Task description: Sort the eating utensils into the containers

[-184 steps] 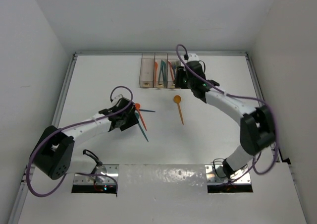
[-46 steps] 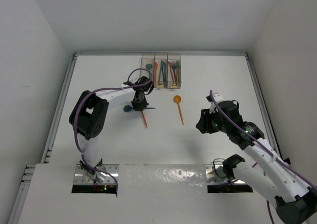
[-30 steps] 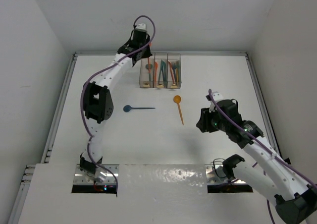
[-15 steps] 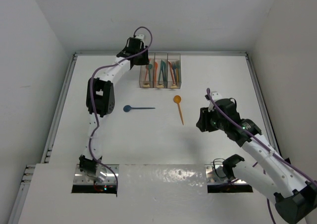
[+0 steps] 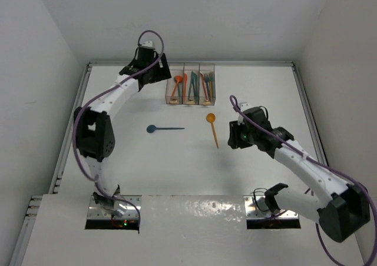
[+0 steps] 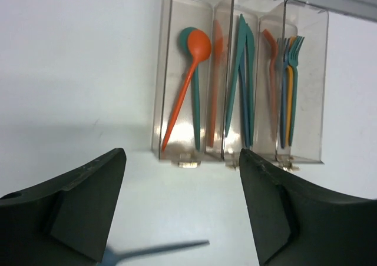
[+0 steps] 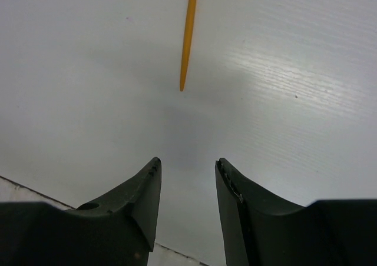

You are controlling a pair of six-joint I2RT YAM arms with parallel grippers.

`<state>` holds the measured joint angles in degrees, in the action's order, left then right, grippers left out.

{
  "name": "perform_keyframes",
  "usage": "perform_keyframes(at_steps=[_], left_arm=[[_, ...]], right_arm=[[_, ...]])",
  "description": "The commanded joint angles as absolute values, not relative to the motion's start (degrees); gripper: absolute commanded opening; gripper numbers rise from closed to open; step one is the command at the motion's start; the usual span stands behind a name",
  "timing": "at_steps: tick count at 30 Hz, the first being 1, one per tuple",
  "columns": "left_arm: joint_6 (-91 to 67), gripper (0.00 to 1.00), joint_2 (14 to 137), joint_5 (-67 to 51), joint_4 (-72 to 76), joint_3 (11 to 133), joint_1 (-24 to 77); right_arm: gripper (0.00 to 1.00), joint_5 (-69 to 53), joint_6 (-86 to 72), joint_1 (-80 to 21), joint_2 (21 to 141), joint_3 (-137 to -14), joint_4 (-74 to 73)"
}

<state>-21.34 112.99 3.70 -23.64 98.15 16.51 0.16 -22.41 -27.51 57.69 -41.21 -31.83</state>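
Observation:
Three joined clear bins (image 5: 191, 101) stand at the back of the table, also in the left wrist view (image 6: 177, 151). The left bin holds an orange spoon (image 6: 189, 77) and a teal spoon; the middle holds knives (image 6: 242, 77); the right holds forks (image 6: 288, 83). A blue spoon (image 5: 164, 128) and an orange spoon (image 5: 212, 127) lie loose on the table. My left gripper (image 5: 160, 73) is open and empty, left of the bins (image 6: 181, 154). My right gripper (image 5: 234, 138) is open and empty just right of the loose orange spoon; its handle tip (image 7: 188, 36) lies ahead of the gripper (image 7: 187, 161).
White walls close in the table on the left, back and right. A raised rim (image 5: 191, 62) runs just behind the bins. The blue spoon's handle (image 6: 159, 251) shows blurred at the bottom of the left wrist view.
My left gripper carried an orange spoon from the table into the left bin, let go, then drew back to the left. My right gripper moved left toward the loose orange spoon.

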Motion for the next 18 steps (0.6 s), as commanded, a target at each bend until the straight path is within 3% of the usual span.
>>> perform_keyframes(at_steps=[1,8,18], left_arm=[[-26.2,0.76,101.7,9.1,-24.3,91.7,16.7],[-27.5,0.9,89.4,11.1,-26.5,71.6,16.7],[-25.9,0.92,80.4,9.8,-25.8,58.2,16.6]], right_arm=[[0.42,0.2,-21.6,-27.8,64.0,-44.3,-25.5],[0.4,-0.8,-21.4,-27.8,82.8,-51.6,-19.4],[0.38,3.4,-23.1,-29.1,104.0,-65.0,-18.1]])
